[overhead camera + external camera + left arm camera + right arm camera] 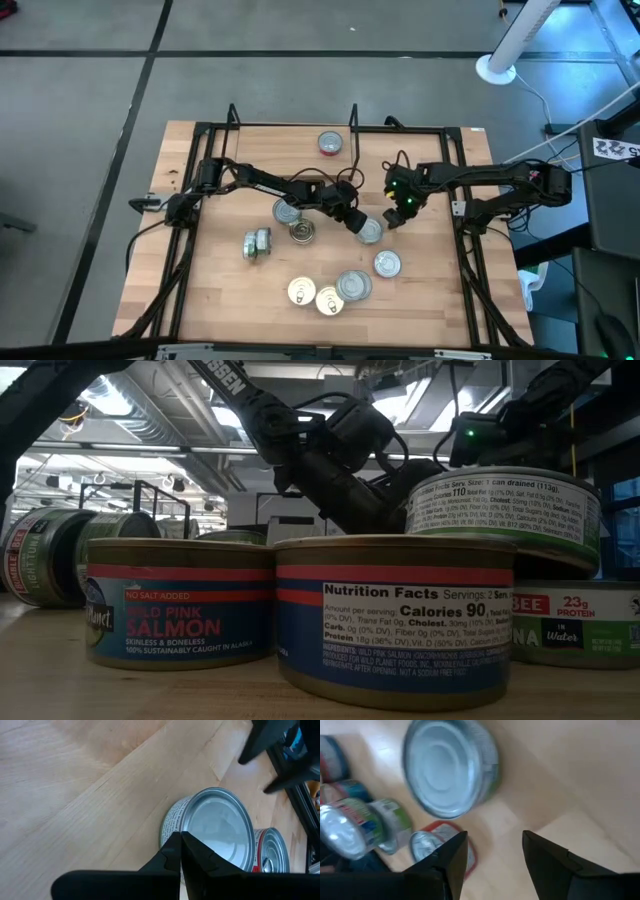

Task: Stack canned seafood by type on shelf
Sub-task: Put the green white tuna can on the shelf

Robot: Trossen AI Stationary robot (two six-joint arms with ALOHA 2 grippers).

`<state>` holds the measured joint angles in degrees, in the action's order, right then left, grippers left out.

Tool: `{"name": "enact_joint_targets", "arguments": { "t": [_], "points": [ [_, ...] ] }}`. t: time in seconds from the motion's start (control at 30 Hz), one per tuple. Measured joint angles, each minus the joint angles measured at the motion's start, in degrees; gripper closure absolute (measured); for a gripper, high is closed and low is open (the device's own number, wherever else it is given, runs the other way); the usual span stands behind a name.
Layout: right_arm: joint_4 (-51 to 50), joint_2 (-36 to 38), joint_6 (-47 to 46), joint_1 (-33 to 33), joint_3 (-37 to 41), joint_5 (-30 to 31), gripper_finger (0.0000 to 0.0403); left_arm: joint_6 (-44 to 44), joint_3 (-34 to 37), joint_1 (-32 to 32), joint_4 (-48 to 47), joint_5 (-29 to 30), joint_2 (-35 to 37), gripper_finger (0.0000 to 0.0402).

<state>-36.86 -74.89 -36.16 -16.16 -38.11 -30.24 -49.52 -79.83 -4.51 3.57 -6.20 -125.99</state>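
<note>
Progress is slight. One red-sided can (330, 143) stands at the table's far edge between the black uprights (233, 115), well beyond both grippers; the wrist views show no shelf board clearly. Roughly nine tins lie loose on the tabletop (440, 290), unsorted.

The left gripper (354, 219), fingers pressed together and holding nothing, sits against the silver-lidded tin (369, 230). This tin lies flat on the tabletop, its flat end facing up and its short axis upright. The right gripper (402, 209), fingers spread and empty, hovers just beside the same tin.

Two salmon cans (180, 600) stand upright nearer the front edge.
</note>
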Motion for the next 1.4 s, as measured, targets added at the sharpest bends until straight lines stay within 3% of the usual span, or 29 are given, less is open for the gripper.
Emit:
{"name": "enact_joint_targets", "arguments": {
  "t": [0.4, 0.77, 0.97, 1.2, 1.4],
  "points": [
    [2.76, 0.02, 1.58, 0.08, 0.07, 3.22, 0.0215, -0.06, 0.02, 0.02, -0.07, 0.31, 0.0, 0.0401],
    [3.72, 0.02, 26.0, 6.34, 0.07, 5.12, 0.0215, -0.26, 0.04, 0.0, -0.28, 0.52, 0.02, 0.0401],
    [3.87, 0.02, 29.12, 12.79, 0.07, 10.83, 0.0215, -0.22, 0.25, 0.0, -1.71, 0.76, -0.31, 0.0401],
    [5.62, 0.04, 29.03, 17.92, 0.07, 23.03, 0.0215, -0.22, 0.31, 0.02, -3.77, 1.11, -0.42, 0.0401],
    [10.88, 0.04, 27.17, 18.45, 0.07, 25.36, 0.0215, -0.22, 0.28, 0.02, -3.85, 1.07, -0.39, 0.0401]
  ]
}}
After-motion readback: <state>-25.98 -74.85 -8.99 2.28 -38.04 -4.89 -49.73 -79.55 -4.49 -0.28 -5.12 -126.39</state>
